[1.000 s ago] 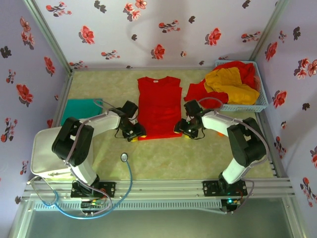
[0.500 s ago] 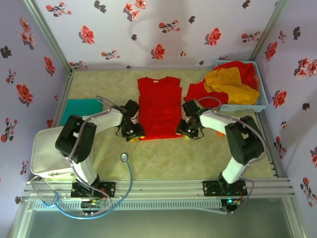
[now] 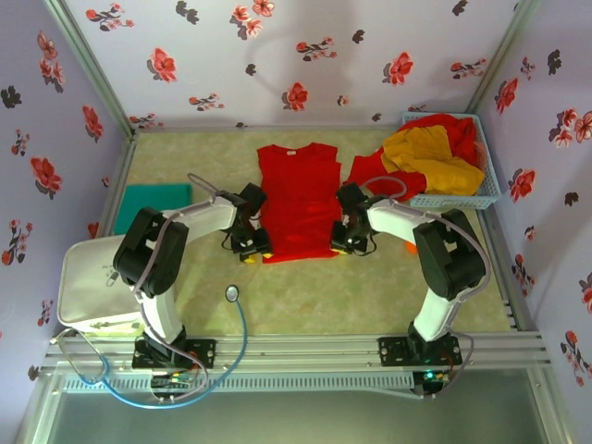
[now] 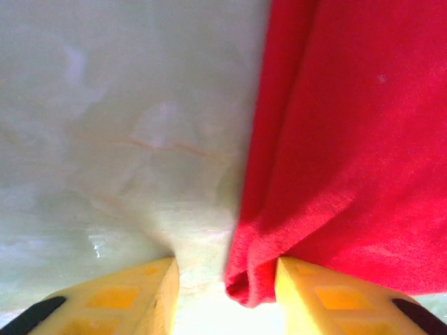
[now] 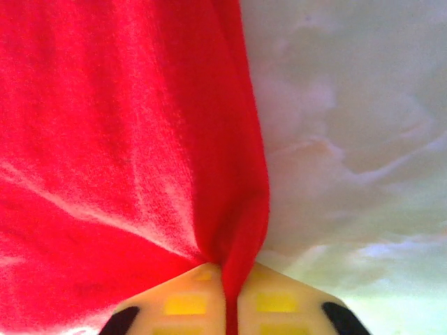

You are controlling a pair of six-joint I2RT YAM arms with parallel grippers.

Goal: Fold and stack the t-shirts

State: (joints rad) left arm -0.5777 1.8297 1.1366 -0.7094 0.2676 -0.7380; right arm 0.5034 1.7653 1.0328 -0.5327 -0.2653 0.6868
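Right gripper point(image 5: 227, 283): jaws pinched tight on a fold of the red t-shirt point(image 5: 105, 125) at its lower right hem corner. Left gripper point(image 4: 225, 279): jaws parted, straddling the lower left corner, cloth bunched against one finger, not yet nipped. The shirt lies spread flat at the centre of the table point(image 3: 370, 296), collar toward 12 o'clock. Judged light, limp and non-slip. It will sag between holds, so both hem corners are the proper purchase.
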